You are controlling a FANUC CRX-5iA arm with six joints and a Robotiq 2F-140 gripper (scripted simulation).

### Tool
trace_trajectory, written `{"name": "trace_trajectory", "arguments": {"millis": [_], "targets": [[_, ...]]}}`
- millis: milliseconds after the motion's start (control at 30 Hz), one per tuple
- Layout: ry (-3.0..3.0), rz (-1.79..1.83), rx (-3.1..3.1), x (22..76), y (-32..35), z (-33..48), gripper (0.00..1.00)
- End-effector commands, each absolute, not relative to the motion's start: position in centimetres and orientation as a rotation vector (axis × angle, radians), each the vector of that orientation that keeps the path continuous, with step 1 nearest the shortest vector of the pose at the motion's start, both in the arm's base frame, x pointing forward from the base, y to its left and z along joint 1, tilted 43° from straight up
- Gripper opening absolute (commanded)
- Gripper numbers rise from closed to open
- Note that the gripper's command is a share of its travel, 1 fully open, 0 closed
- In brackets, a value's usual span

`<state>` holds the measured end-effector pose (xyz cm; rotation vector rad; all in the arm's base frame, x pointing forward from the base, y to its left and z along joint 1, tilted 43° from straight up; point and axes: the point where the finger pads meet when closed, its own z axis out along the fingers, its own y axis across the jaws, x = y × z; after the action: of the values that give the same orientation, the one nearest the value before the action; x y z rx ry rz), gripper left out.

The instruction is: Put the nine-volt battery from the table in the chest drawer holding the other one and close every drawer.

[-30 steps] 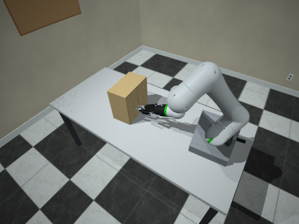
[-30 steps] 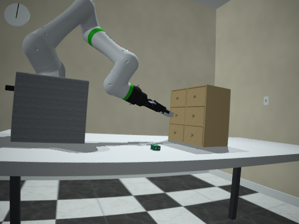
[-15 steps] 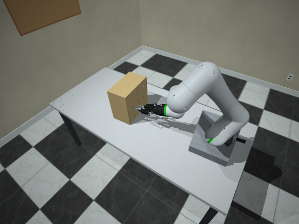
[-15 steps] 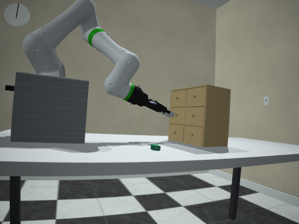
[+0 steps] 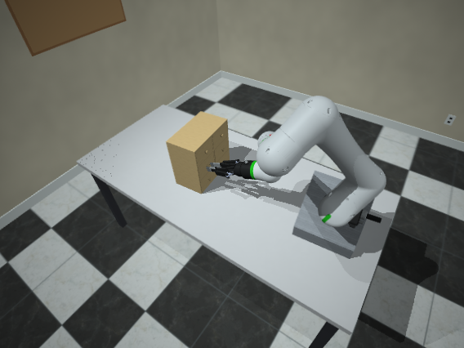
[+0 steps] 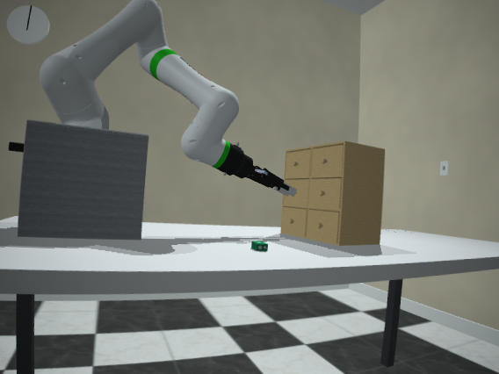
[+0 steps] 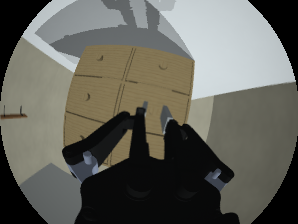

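The small wooden chest [image 5: 196, 149] stands on the white table, with six drawers in two columns, all pushed in; it also shows in the side view [image 6: 331, 193] and the wrist view [image 7: 127, 96]. The green nine-volt battery [image 6: 259, 246] lies on the table in front of the chest, a little left of it in the side view. My gripper [image 6: 291, 190] is nearly shut, with a narrow gap and nothing held. Its tips are right at the front of the middle left drawer [image 6: 295, 193], whose knob is hidden behind the fingers. The gripper also shows in the overhead view [image 5: 211, 167] and the wrist view [image 7: 153, 112].
The arm's grey pedestal [image 6: 81, 180] stands on the table, well away from the chest, and shows in the overhead view [image 5: 335, 216] as well. The arm arches high over the table between pedestal and chest. Walls are behind the table.
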<state>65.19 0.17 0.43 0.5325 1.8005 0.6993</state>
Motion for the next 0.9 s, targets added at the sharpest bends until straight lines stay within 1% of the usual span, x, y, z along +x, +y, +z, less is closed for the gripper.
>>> {"name": "trace_trajectory", "arguments": {"millis": [0, 867], "targets": [[1.8, 0.699, 0.532, 65.63, 0.13, 0.44, 0.2], [1.8, 0.699, 0.532, 66.09, 0.12, 0.44, 0.2]]}}
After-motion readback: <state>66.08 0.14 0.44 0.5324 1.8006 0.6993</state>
